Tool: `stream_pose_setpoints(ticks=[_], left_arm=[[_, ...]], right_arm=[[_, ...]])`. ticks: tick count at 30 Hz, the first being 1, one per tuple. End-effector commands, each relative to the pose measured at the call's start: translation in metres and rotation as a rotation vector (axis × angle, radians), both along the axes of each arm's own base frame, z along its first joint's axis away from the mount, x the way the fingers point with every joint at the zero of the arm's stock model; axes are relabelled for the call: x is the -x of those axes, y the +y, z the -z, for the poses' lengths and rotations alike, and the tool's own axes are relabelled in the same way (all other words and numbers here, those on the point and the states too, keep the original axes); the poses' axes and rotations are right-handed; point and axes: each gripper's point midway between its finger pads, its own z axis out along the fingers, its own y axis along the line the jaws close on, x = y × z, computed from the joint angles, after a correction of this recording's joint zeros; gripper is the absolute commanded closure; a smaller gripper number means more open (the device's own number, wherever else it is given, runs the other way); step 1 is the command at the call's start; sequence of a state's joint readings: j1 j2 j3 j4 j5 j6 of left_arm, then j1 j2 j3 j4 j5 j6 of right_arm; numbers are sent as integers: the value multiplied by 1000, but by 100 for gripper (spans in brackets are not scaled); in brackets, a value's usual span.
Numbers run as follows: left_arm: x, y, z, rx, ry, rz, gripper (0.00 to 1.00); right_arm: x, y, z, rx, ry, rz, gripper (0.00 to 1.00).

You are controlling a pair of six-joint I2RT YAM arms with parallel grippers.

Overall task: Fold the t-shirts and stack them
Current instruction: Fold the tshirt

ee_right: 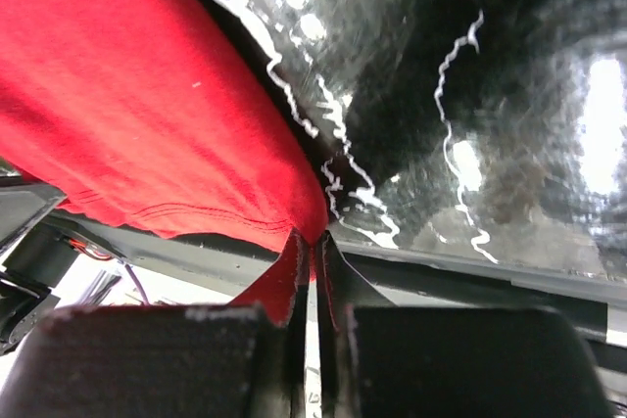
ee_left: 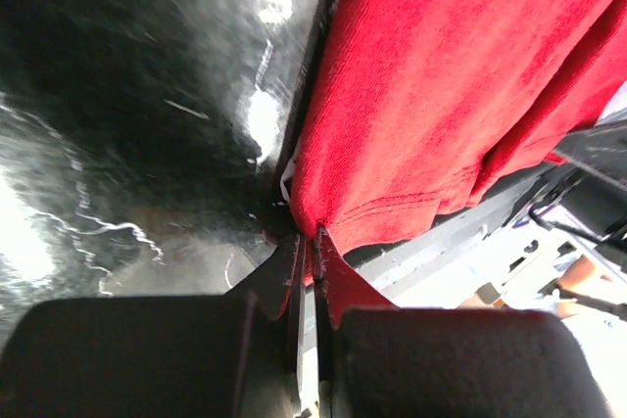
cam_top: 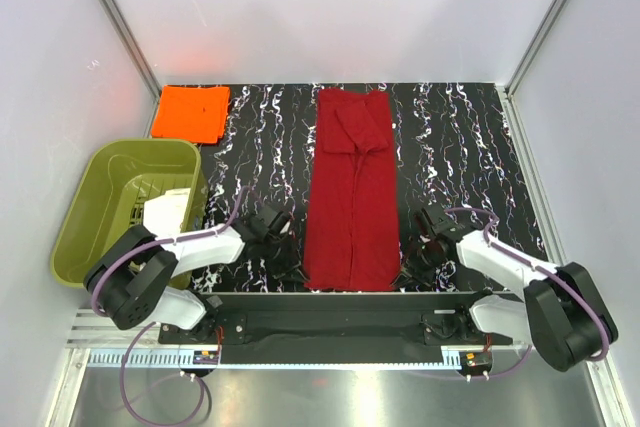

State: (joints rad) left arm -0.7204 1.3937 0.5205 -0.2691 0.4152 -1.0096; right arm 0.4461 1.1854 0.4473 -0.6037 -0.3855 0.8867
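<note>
The left gripper (ee_left: 312, 237) and right gripper (ee_right: 312, 240) are each clamping a near hem corner of the red t-shirt (cam_top: 352, 197) lying lengthwise on the desk (cam_top: 450, 147), soft light cloth likely to sag between them.

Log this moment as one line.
red shirt: folded lengthwise; left claw: shut on near-left corner; right claw: shut on near-right corner; orange shirt: folded, far left

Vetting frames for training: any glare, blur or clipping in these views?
Top external: sharp, evenly lit; orange t-shirt oversaturated, tinting the wall behind. Left wrist: tabletop smeared, soft, with white glare spots; red t-shirt weave crisper. Right wrist: similar blown-out glare patches on tabletop, red cloth in decent focus.
</note>
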Motion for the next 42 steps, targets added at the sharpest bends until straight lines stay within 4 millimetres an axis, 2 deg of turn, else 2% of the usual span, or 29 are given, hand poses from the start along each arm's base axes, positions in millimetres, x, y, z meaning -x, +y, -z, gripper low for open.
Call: stream_pose_setpoints(ticks=[1, 4, 5, 7, 8, 9, 10, 11, 12, 13, 14, 15, 16, 17, 18, 19, 20, 21, 22, 23, 24, 25, 26, 27, 29, 31, 34, 42], left_arm=[[11, 18, 11, -111, 21, 11, 100], [0, 10, -5, -93, -17, 13, 100], [-12, 2, -18, -78, -54, 15, 100], [-22, 3, -26, -105, -84, 33, 100], [-37, -5, -38, -97, -110, 35, 100], [-44, -6, -42, -104, -120, 38, 100], [-54, -5, -46, -107, -136, 38, 100], [-68, -12, -57, -94, -157, 35, 100], [-82, -11, -61, -92, -172, 13, 100], [-90, -13, -64, -89, -183, 15, 100], [-107, -20, -72, -77, -201, 5, 100], [-120, -19, -75, -72, -202, -12, 100], [-128, -20, -70, -80, -185, -7, 100], [-146, -27, -83, -55, -214, -15, 100], [-157, -28, -87, -46, -220, -24, 100], [-165, -29, -88, -46, -225, -22, 100], [-182, -34, -91, -41, -235, -27, 100], [-194, -33, -92, -37, -240, -43, 100], [-203, -34, -92, -37, -246, -49, 100], [-216, -37, -90, -36, -248, -61, 100], [-225, -34, -90, -25, -242, -84, 100], [-234, -36, -83, -22, -235, -94, 100], [-243, -37, -88, -9, -252, -107, 100], [-252, -35, -89, -7, -258, -125, 100], [-267, -36, -86, 2, -260, -137, 100], [-280, -36, -82, 15, -248, -152, 100], [-296, -37, -83, 38, -252, -172, 100], [-317, -40, -75, 82, -232, -199, 100]], right_arm=[[-3, 0, -8, 11, -31, 5, 100], [-20, 4, -25, 11, -71, 12, 100], [-24, 6, -27, 14, -71, 7, 100], [-39, 14, -40, -3, -100, -17, 100], [-42, 15, -36, 11, -75, -31, 100], [-52, 18, -43, 15, -103, -49, 100], [-58, 19, -44, 19, -112, -57, 100], [-65, 17, -41, 39, -103, -57, 100], [-77, 18, -50, 46, -136, -67, 100], [-85, 17, -52, 47, -145, -67, 100], [-96, 12, -51, 57, -136, -47, 100], [-113, 14, -61, 45, -176, -55, 100], [-122, 11, -58, 52, -156, -52, 100], [-138, 0, -61, 61, -160, -20, 100], [-157, -1, -74, 58, -202, -31, 100], [-168, -3, -77, 57, -211, -27, 100], [-178, -4, -70, 59, -187, -29, 100], [-197, -3, -84, 50, -226, -46, 100], [-206, -2, -86, 47, -231, -53, 100], [-214, -2, -77, 57, -208, -64, 100], [-229, -5, -85, 74, -240, -71, 100], [-236, -5, -85, 74, -243, -77, 100], [-242, -8, -75, 81, -219, -76, 100], [-254, -9, -82, 78, -242, -73, 100], [-270, -11, -79, 63, -245, -68, 100], [-278, -13, -71, 69, -224, -69, 100], [-290, -15, -68, 62, -227, -69, 100], [-309, -24, -62, 60, -230, -63, 100]])
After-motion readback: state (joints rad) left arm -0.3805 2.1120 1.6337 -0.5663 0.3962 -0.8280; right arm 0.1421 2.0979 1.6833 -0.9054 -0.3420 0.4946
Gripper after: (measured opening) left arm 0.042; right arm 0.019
